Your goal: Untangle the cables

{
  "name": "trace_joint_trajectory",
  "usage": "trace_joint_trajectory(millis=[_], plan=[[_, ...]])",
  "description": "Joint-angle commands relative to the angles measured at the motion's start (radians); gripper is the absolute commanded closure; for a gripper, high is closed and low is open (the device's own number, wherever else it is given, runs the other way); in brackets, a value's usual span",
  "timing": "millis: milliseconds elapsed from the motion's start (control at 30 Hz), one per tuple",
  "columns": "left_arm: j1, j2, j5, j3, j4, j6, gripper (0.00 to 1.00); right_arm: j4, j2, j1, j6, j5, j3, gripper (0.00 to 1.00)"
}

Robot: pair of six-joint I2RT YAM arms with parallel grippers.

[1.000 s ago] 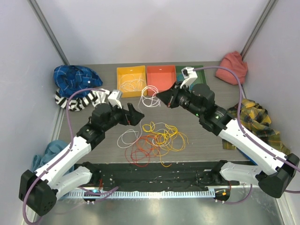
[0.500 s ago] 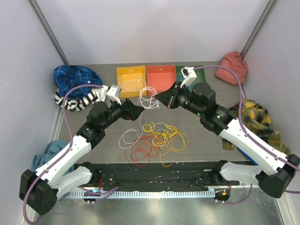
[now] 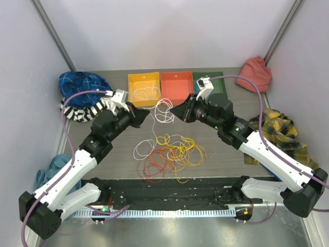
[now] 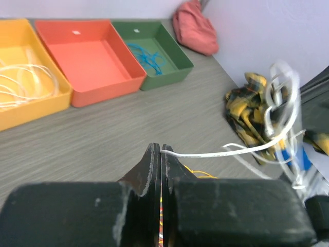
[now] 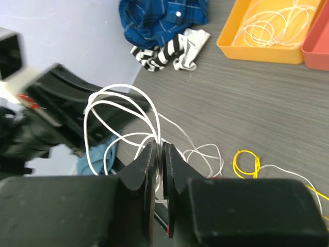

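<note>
On the grey surface (image 3: pixel 226 154) the tangled cables (image 3: pixel 172 154) lie heaped near centre, and at the heap's 12 o'clock the left end effector (image 3: pixel 145 114) at 9 o'clock and the right end effector (image 3: pixel 175 109) at 3 o'clock each clench a white cable (image 3: pixel 163 109) looped between them

The worktop (image 4: pixel 103 134) had a matt grey wood-grain surface. The yellow tray (image 4: pixel 36 110), orange tray (image 4: pixel 87 56) and green tray (image 4: pixel 169 78) were smooth plastic with a faint sheen. The white cable (image 4: pixel 221 152) wore a smooth, slightly glossy plastic sheath. The jaws of the left gripper (image 4: pixel 161 150) and right gripper (image 5: pixel 159 149) were matt black, scuffed pale along their edges. The blue checked cloth (image 5: pixel 159 15), red cloth (image 4: pixel 194 28) and yellow plaid cloth (image 4: pixel 247 103) were soft woven fabric.
</note>
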State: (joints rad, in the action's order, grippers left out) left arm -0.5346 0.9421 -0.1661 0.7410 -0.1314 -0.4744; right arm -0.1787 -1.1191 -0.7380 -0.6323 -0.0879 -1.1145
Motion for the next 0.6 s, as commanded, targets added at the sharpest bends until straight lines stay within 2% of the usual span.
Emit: trace_joint_trajectory(millis=[0,67,133,167,200,300,333,400,567], plan=[[0.002,-0.078,0.147,0.081,0.104,0.063,1.0,-0.011,0.039,-0.003,0.037,0.051,0.033,0.91],[0.004,-0.101,0.203,0.103,0.18,0.065,1.0,-0.013,0.044,-0.004,0.04,0.076,0.059,0.92],[0.004,-0.115,0.263,0.129,0.231,0.071,1.0,-0.011,0.041,-0.004,0.049,0.08,0.073,0.83],[0.005,-0.12,0.289,0.138,0.292,0.071,1.0,-0.013,0.036,-0.004,0.049,0.083,0.076,0.76],[0.005,-0.126,0.318,0.146,0.318,0.071,1.0,-0.016,0.033,-0.004,0.055,0.083,0.079,0.55],[0.01,-0.15,0.442,0.17,0.416,0.072,1.0,-0.016,0.022,-0.003,0.065,0.126,0.091,0.26],[0.012,-0.155,0.492,0.172,0.435,0.069,1.0,-0.016,0.019,-0.003,0.069,0.134,0.1,0.22],[0.019,-0.167,0.534,0.188,0.482,0.065,1.0,-0.016,0.012,-0.003,0.072,0.161,0.11,0.17],[0.019,-0.16,0.591,0.233,0.535,0.051,1.0,0.028,-0.03,-0.003,0.094,0.166,0.139,0.2]])
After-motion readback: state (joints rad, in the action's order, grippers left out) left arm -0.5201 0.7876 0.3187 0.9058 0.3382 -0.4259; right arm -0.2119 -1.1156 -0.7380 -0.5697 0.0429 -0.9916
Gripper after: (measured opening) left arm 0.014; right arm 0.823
